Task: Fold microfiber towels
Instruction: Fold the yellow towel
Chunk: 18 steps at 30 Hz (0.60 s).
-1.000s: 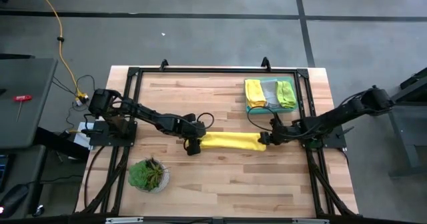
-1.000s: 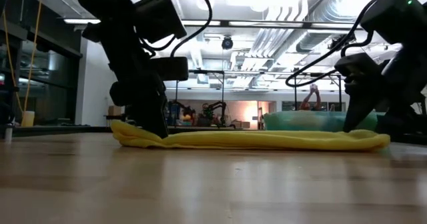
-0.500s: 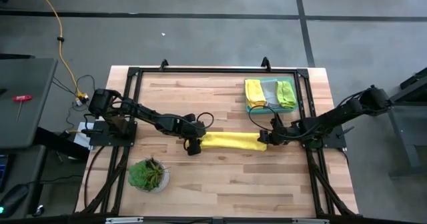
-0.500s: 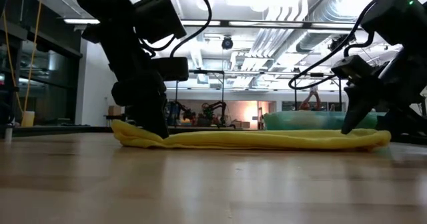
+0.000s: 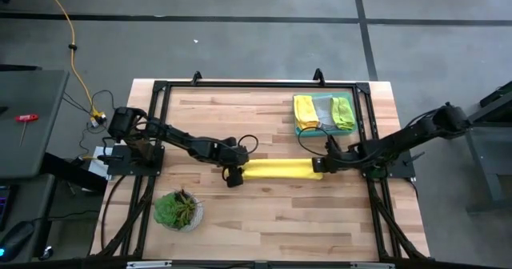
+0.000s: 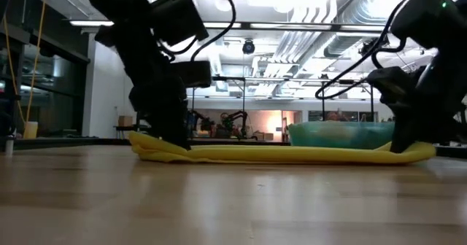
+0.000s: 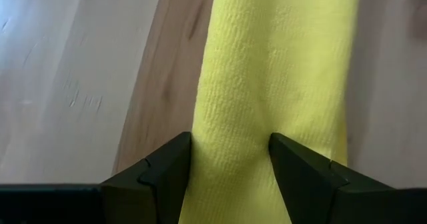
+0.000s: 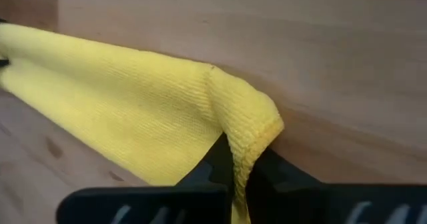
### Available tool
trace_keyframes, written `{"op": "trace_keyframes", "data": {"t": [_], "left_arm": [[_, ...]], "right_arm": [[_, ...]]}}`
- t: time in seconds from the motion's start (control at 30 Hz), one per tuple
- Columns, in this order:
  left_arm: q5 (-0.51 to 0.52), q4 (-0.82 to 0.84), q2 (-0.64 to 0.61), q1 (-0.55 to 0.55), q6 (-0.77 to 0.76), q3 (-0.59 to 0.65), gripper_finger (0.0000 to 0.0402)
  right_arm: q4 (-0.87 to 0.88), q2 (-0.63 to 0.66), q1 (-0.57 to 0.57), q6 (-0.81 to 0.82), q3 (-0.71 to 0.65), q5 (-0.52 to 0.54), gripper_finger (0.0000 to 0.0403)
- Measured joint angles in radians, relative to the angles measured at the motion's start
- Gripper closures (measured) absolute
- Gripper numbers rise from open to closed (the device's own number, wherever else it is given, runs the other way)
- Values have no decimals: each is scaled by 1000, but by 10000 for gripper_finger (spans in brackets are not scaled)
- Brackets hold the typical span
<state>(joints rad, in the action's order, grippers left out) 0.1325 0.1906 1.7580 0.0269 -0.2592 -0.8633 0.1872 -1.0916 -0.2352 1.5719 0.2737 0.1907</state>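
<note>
The yellow towel [image 5: 278, 170] lies as a long, narrow folded strip across the middle of the high view, slightly right of centre, flat on the wooden table [image 5: 264, 221]. At its right end the right gripper [image 5: 326, 167] has its fingers pinched tight on a small ridge of cloth, which the right wrist view shows pulled up into a peak [image 8: 247, 127]. At its left end the left gripper [image 5: 234, 174] stands with its fingers about half open, one at the strip's edge and the other over the cloth, the cloth between them but not squeezed [image 7: 267, 117]. The main risk, as I judge it, is that the right grip has caught only the top layer or the very edge: lifting from there could peel the layers apart and undo the fold, or the thin bite could slip out. With the left end not gripped, a pull from the right could also drag the whole strip sideways instead of folding it over, and the left fingers resting on the cloth could bunch or twist it. Further out, in the upper right of the high view, a tray [image 5: 358, 109] holds other folded towels [image 5: 322, 112], close enough that a wide swing of the right arm might knock it. A potted plant [image 5: 177, 209] sits at lower left, well apart from the work.
</note>
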Motion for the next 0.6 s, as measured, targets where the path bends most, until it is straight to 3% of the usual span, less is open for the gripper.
{"op": "trace_keyframes", "data": {"t": [0.3, 0.47, 0.6], "left_arm": [[-2, 114, -3, -1, 166, -183, 206], [49, 319, -6, 7, 296, -299, 206], [100, 431, -8, 8, 307, -309, 210]], "right_arm": [[510, 99, 0, -113, 201, -28, 402], [698, 94, 0, -140, 317, -27, 402], [773, 94, 0, -141, 394, 21, 402]]}}
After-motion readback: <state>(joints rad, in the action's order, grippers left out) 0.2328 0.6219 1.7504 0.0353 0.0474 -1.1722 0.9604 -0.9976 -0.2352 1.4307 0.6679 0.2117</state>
